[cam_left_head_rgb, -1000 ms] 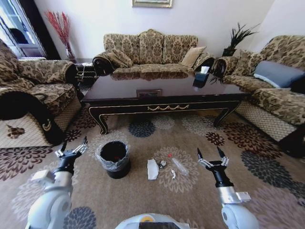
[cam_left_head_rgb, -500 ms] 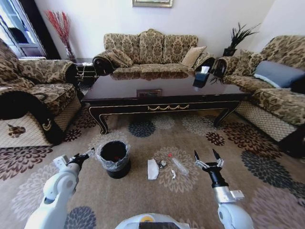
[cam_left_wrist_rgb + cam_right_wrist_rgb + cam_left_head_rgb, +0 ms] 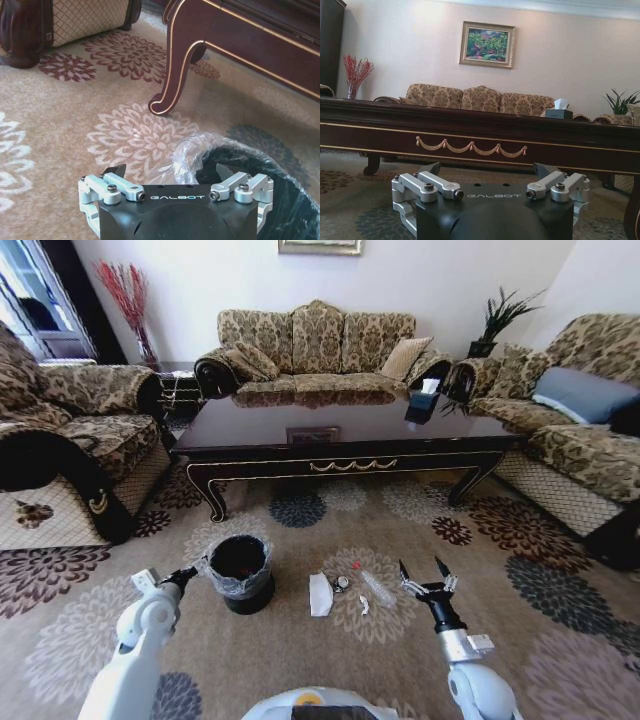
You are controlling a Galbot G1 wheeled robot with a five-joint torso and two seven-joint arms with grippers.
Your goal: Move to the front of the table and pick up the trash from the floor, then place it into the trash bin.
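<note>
— Sitting room: patterned sofas (image 3: 318, 345) around three sides, beige flowered floor (image 3: 300, 640), long glossy dark table (image 3: 340, 430) with gold trim straight ahead. Anything smaller?

— Black trash bin (image 3: 240, 573) with crinkly clear liner, standing on the carpet in front of the table, toward its left end. Just right of it, the trash: white crumpled wrapper (image 3: 320, 594), a small dark round bit (image 3: 342, 583) beside it, clear little bottle (image 3: 377, 588) with red cap lying on its side, tiny white scrap (image 3: 364, 605).

— And the claws?

— Left gripper (image 3: 188, 573) low, right by the bin's rim, fingers spread. Right gripper (image 3: 424, 578) hovering just right of the bottle, prongs wide apart, holding nothing.

— Handling?

— Probably all featherlight. Wrapper soft, likely to crush flat under a pinch, so best taken across its bunched middle. Bottle smooth and round, apt to roll or squirt out; safer gripped across the body, near the middle. Scraps possibly too small to catch on carpet pile.
</note>
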